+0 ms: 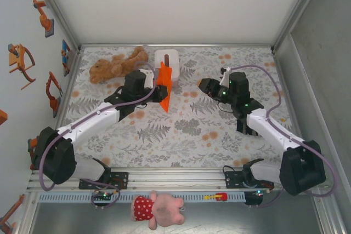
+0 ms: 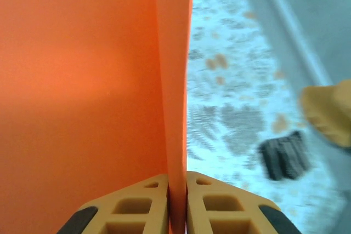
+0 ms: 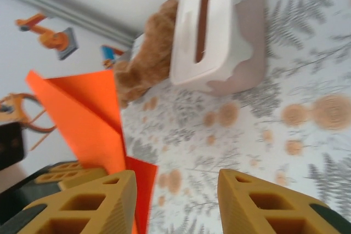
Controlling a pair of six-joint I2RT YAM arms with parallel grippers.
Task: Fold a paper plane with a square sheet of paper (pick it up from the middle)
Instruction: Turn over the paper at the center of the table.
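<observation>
The square sheet of paper is folded into a slim orange paper plane (image 1: 165,87) that hangs in the air with its pointed nose down, just in front of the white tissue box (image 1: 166,57). My left gripper (image 1: 155,84) is shut on it. In the left wrist view the folded paper (image 2: 82,80) runs up from between the closed fingers of that gripper (image 2: 177,204). My right gripper (image 1: 202,85) stands open to the right of the plane, apart from it. In the right wrist view the plane (image 3: 82,113) is at the left, beyond the open right gripper (image 3: 175,201).
A brown teddy bear (image 1: 118,64) lies at the back left beside the tissue box (image 3: 208,31). A pink plush toy (image 1: 159,209) sits in front of the arm bases. Walls close off the left, back and right of the patterned table (image 1: 186,135).
</observation>
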